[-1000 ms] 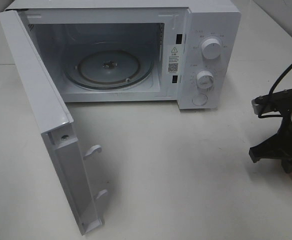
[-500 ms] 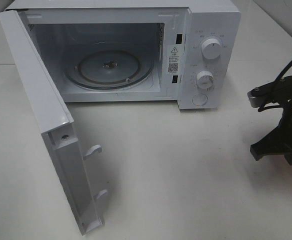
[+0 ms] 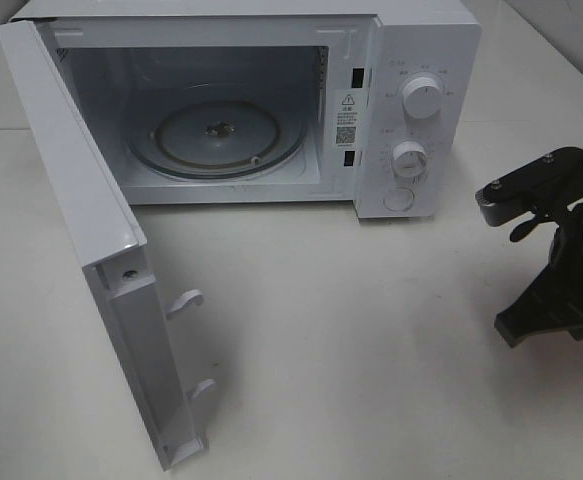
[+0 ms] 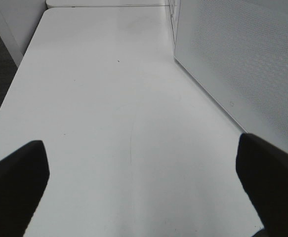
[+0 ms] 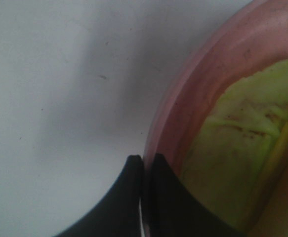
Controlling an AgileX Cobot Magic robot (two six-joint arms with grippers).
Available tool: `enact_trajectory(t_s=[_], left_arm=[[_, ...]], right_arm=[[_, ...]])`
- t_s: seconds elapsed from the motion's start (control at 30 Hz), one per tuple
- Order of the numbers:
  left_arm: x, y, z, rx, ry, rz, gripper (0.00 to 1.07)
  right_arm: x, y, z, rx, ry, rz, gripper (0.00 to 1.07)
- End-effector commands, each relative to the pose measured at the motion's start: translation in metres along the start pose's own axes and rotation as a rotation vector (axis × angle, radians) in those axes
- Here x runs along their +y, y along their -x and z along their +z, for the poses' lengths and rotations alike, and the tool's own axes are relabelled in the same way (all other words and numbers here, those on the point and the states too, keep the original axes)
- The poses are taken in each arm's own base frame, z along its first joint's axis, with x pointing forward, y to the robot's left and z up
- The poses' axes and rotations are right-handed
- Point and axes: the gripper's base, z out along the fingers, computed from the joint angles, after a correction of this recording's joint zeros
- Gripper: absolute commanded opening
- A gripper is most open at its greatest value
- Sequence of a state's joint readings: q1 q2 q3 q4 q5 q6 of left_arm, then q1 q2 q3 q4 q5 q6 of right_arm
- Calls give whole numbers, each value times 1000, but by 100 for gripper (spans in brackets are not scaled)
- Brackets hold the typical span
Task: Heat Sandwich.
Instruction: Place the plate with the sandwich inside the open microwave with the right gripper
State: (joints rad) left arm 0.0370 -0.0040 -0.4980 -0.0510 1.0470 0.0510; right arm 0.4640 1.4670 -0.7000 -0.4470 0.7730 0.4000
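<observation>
Two black fingertips of the right gripper (image 5: 144, 165) are pressed together on the rim of the pink plate (image 5: 183, 98); the rim edge runs straight into the seam between them, so this reads as a thin pinch on the plate. Inside the rim lies the sandwich (image 5: 232, 148), yellow-green with brown streaks, still on the plate and well apart from the oven.

Change over the last second: in the high view the right arm (image 3: 561, 270), at 3 o'clock against the frame edge, has swung its grey wrist bracket toward 9 o'clock and tipped it steeper, while the dark gripper body has sunk slightly. The pinch has not loosened. Judgement: the grasp is done and the arm is re-posing to carry the plate, so loading comes next.

The way in is ready. The microwave (image 3: 421, 40) sits at 12 o'clock, its door (image 3: 71, 200) swung out toward 8 o'clock and the glass turntable (image 3: 216, 135) bare.

The left gripper (image 4: 144, 187) is spread wide with nothing between its fingers, idle over bare table (image 4: 109, 98).

View differences:
- Only the right wrist view shows the pinch, the plate and the sandwich; in the high view the arm and the frame edge hide nearly all of it.
- Only the high view shows the open cavity and the gap to cross.
- The left wrist view adds a white dotted panel (image 4: 242, 59) at its 2 o'clock, probably the door's outer face.
</observation>
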Motion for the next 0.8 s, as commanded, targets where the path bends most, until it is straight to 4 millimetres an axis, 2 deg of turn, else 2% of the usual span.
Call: enact_trajectory(t_s=[0.03, 0.37, 0.5, 0.8], left_arm=[[0, -2, -3, -36, -3, -1, 98], [0, -2, -3, -36, -3, -1, 98], [0, -2, -3, -36, -3, -1, 98], [0, -2, -3, -36, -3, -1, 98]], right_arm=[[4, -11, -7, -10, -13, -49, 0], [21, -34, -22, -63, -3, -156, 0], [33, -44, -35, -89, -8, -255, 0], [55, -54, -47, -133, -3, -418, 0]])
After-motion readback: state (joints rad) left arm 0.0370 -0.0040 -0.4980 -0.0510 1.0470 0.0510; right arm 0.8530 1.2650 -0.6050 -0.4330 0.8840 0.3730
